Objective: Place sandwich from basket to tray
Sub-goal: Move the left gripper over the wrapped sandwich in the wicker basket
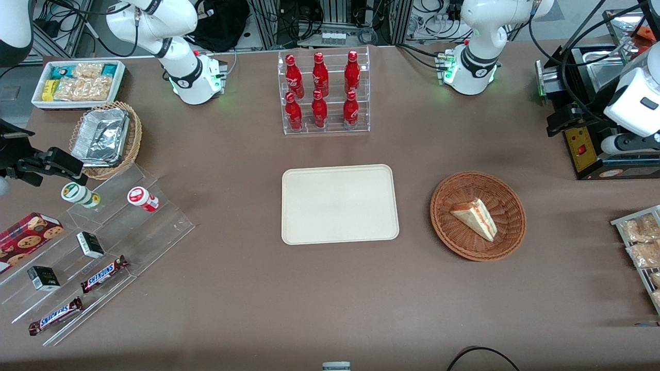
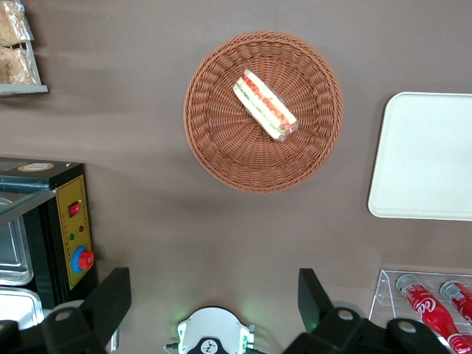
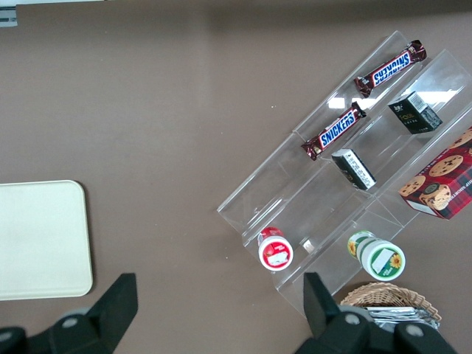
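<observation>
Sandwich (image 1: 475, 218) lain in basket (image 1: 508, 234), near its middle. Basket set on brown worktop (image 1: 232, 288) beside tray (image 1: 340, 203); bare strip of worktop seen betw. them. Tray unloaded, rim free all round. Tool (image 2: 214, 295) held high above worktop, fingers (image 2: 110, 295) spread wide, nothing gripped. Bottle rack (image 1: 325, 93) farther from front cam. than tray.

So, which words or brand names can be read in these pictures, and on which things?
"SNICKERS": on two chocolate bars on the clear stepped rack.
Script on red bottles: "Coca-Cola".
Sandwich, basket, tray: no text.
The gripper hangs open above the table.
</observation>
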Controlling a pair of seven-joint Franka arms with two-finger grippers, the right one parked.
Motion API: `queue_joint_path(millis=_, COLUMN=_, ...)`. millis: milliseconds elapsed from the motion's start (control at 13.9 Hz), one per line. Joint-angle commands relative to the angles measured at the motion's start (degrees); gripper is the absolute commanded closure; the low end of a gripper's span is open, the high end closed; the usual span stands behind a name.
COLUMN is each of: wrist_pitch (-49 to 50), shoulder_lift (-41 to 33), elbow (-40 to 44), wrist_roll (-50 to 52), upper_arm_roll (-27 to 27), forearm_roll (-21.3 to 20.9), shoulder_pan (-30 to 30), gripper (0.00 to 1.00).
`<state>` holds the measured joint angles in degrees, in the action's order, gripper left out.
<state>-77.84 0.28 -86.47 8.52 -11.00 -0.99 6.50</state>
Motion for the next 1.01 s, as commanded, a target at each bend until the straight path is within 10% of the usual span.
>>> queue_joint_path(millis=0, wrist_pitch=-0.37, shoulder_lift=0.16, elbow=1.30, wrist_roll=-0.87, upper_arm_roll=0.19, forearm_roll=-0.32, shoulder_pan=-0.08, gripper=0.00)
queue_joint_path(millis=504, wrist_pitch=-13.87, shoulder_lift=4.91, elbow=-8.51, wrist_roll=1.48, upper_arm_roll=0.19, forearm_roll=-0.59, shoulder_pan=-2.54, gripper=0.00)
queue_joint_path(millis=936, wrist_pitch=-45.23, shoulder_lift=4.12, elbow=-30.65, wrist_roll=25.35, upper_arm_roll=-1.21, forearm_roll=0.03, shoulder_pan=-2.63, gripper=0.00)
